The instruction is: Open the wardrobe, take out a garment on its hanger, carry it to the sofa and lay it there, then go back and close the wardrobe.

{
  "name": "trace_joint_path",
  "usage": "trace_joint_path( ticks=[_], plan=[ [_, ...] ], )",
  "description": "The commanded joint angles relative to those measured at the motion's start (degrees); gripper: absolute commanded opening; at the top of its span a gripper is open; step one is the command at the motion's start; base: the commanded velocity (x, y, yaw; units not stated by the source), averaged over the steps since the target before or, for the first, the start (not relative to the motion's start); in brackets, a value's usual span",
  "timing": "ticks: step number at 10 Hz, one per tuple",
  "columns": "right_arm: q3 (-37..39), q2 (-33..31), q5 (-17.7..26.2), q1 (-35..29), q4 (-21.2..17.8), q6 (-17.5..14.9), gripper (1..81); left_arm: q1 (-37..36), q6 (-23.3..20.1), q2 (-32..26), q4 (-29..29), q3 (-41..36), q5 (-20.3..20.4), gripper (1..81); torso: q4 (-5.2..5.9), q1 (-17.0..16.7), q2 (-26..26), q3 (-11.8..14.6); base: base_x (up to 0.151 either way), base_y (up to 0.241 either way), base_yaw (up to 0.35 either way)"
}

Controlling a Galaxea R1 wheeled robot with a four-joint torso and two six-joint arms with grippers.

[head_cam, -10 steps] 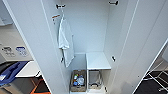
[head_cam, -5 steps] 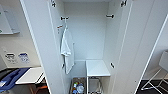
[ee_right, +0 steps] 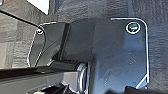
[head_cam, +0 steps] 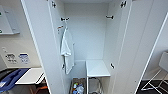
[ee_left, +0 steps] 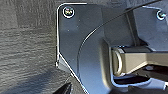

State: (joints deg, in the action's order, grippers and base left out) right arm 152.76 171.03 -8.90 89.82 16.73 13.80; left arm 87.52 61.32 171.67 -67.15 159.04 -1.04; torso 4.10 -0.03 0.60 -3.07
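Dark grey carpet [ee_left: 27, 45] lies beneath both wrist cameras; whether either claw is open or closed cannot be told. Ahead, the tall white panelled wardrobe [head_cam: 140, 50] stands with both doors wide open, a white T-shirt [head_cam: 67, 50] hanging on its left side beside a white inner shelf [head_cam: 97, 68].

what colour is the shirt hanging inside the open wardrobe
White shirt, clearest in the head view.

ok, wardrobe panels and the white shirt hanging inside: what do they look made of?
Wardrobe: looks like white laminated board, smooth and matte; flat even panels with dark metal fittings. Can't confirm the core.
Shirt: soft white fabric, probably cotton knit; it hangs limp in folds.
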Motion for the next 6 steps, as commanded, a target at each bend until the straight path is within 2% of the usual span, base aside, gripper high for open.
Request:
trace_joint_path(
  ticks=[1, 2, 3, 4, 6],
  plan=[
    [0.16, 0.21, 2.57, -2.93, 0.24, 0.17, 81.1, -1.72, -25.48, -0.05, 23.92, -1.49, -1.12, 81.1, 0.00, 0.03, 0.00, 0.00, 0.000, 0.000, 0.000],
    [-0.10, 0.21, 2.57, -3.02, 0.41, 0.17, 81.1, -4.31, -56.25, -0.96, 54.92, -4.68, -4.28, 81.1, 0.00, 0.03, 0.00, 0.00, 0.000, 0.000, 0.000],
    [0.15, 0.30, 2.57, -3.11, 0.68, 0.17, 81.1, -5.47, -60.24, -2.10, 60.78, -6.97, -7.99, 81.1, 0.00, 0.03, 0.00, 0.00, 0.000, 0.000, 0.000],
    [0.16, 0.21, 2.57, -3.28, 0.68, 0.17, 81.1, -5.64, -61.76, -3.59, 63.25, -10.28, -8.02, 81.1, 0.00, 0.03, 0.00, 0.00, 0.000, 0.000, 0.000],
    [0.24, 0.12, 2.57, -3.37, 0.68, 0.17, 81.1, -5.99, -61.67, -4.48, 63.63, -12.17, -7.93, 81.1, 0.00, 0.03, 0.00, 0.00, 0.000, 0.000, 0.000]
  ],
)
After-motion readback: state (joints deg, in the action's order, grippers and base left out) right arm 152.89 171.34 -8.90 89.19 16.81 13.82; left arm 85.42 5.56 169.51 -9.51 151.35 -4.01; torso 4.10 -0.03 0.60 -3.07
